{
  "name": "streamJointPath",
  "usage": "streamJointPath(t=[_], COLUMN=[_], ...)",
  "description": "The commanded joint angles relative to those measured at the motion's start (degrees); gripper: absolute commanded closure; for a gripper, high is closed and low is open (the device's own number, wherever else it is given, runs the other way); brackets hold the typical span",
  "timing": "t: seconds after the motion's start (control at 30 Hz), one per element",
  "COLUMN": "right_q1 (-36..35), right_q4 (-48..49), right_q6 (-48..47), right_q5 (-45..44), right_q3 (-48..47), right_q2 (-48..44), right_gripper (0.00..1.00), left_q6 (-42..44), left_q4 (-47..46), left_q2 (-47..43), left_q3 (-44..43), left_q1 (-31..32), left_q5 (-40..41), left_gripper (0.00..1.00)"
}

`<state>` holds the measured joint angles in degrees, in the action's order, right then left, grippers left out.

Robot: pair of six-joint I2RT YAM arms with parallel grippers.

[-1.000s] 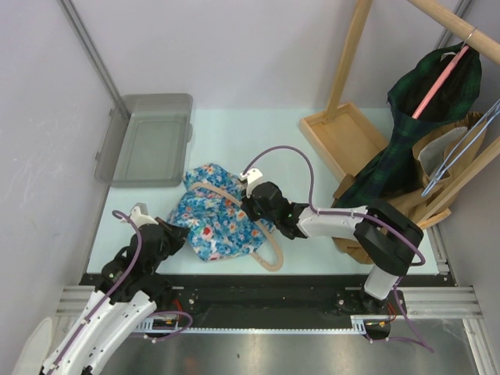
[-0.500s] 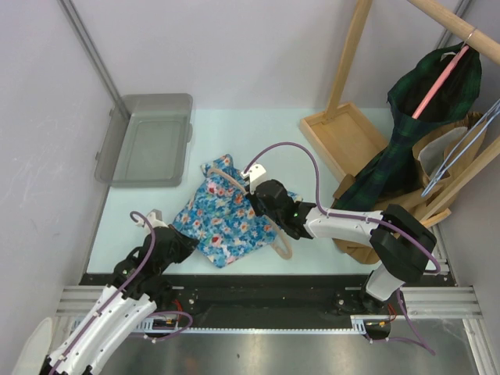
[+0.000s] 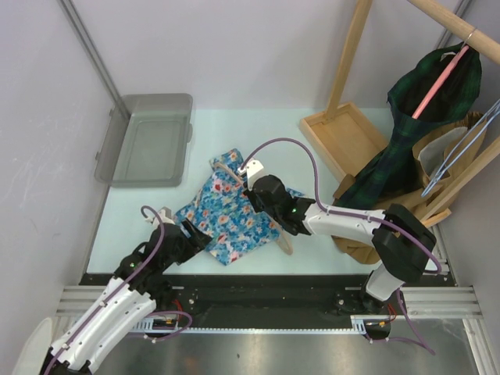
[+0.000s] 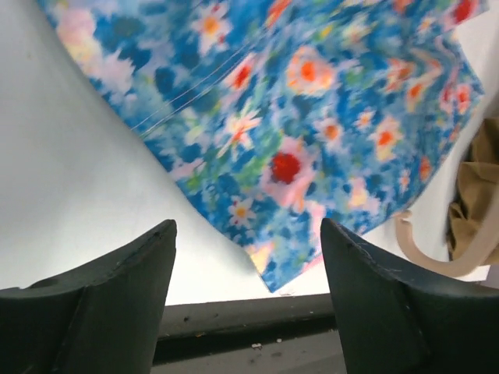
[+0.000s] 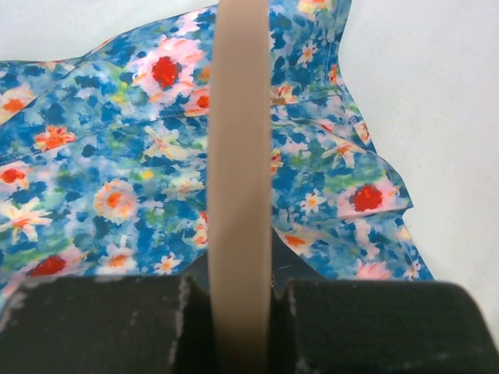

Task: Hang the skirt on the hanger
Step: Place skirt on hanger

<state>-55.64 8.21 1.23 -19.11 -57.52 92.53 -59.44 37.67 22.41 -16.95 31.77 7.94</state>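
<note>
The blue floral skirt lies spread on the pale table, and a beige hanger runs through it with one end poking out at the near side. My right gripper is shut on the hanger bar, over the skirt. At the skirt's near-left corner my left gripper stands open. In the left wrist view the skirt's corner lies just beyond the empty gap of the left gripper, and a curved end of the hanger shows at the right.
A grey plastic bin sits at the back left. A wooden rack with a tray base stands at the right, carrying a dark plaid garment on a pink hanger. Beside it are wire hangers. The table's front edge is directly below the left fingers.
My left gripper has let go of the skirt's corner and opened. My right gripper carried the hanger back and to the right, and the skirt has stretched out flatter.
</note>
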Motion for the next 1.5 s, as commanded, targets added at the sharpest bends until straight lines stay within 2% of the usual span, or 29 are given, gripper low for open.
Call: streamJointPath(t=[0.0, 0.1, 0.13, 0.17, 0.27, 0.43, 0.67, 0.77, 0.87, 0.9, 0.97, 1.07, 1.1, 1.17, 1.47], right_q1=[0.79, 1.06, 1.32, 1.23, 1.23, 2.02, 2.11, 1.76, 2.02, 2.28, 2.64, 3.25, 3.34, 3.34, 3.6], right_q4=[-2.05, -5.38, -6.26, -7.4, -7.94, -11.02, -13.74, -13.66, -13.22, -13.3, -13.13, -13.39, -13.39, -13.39, -12.52], right_q6=[0.87, 2.71, 3.07, 3.33, 4.74, 7.02, 9.13, 9.49, 9.14, 8.88, 8.61, 8.17, 7.91, 7.91, 7.64], right_q5=[-0.93, -0.83, -1.1, -1.8, -4.26, -4.97, -1.02, -1.36, -2.07, -2.07, -2.33, -2.16, -2.07, -2.07, -2.24], right_q3=[-4.35, -7.69, -8.57, -9.45, -11.3, -12.79, -14.11, -14.11, -14.2, -14.2, -14.2, -14.12, -14.2, -14.12, -14.2], right_q2=[0.98, 3.44, 4.05, 5.37, 6.17, 6.78, 8.45, 9.16, 9.33, 9.42, 9.25, 9.07, 9.16, 9.16, 10.21], right_gripper=[1.0, 1.0, 1.0, 1.0, 1.0, 1.0, 1.0, 1.0, 1.0, 1.0, 1.0, 1.0, 1.0, 1.0, 1.0], left_q6=[5.47, 7.41, 7.76, 7.15, 4.17, 2.84, 10.48, 10.31, 7.68, 7.5, 6.36, 5.48, 5.39, 5.65, 5.83], left_q4=[-0.67, -3.2, -6.87, -8.74, -15.68, -22.27, -27.99, -29.41, -25.03, -23.62, -21.95, -21.94, -22.55, -22.99, -20.97], left_q2=[-1.15, 1.13, 2.18, 2.89, 5.69, 7.55, 14.31, 18.62, 21.18, 21.27, 20.66, 18.64, 17.93, 16.7, 13.28], left_q3=[-7.47, -7.31, -6.35, -3.56, 1.72, 4.38, 0.52, 0.25, -0.71, -0.54, 0.34, 2.18, 2.71, 3.24, 0.61], left_q1=[0.31, 0.31, 0.4, 0.49, 1.62, 8.29, 15.07, 16.13, 17.97, 18.15, 18.33, 18.33, 18.33, 18.33, 18.33], left_q5=[-0.29, -6.43, -7.41, -11.77, -14.71, -13.48, -8.03, -6.47, -2.07, -1.8, -1.18, -1.7, -2.4, -3.11, -10.05], left_gripper=[0.21, 0.2, 0.21, 0.21, 0.23, 0.21, 0.19, 0.2, 0.3, 0.39, 0.47, 0.67, 0.82, 0.99, 1.0])
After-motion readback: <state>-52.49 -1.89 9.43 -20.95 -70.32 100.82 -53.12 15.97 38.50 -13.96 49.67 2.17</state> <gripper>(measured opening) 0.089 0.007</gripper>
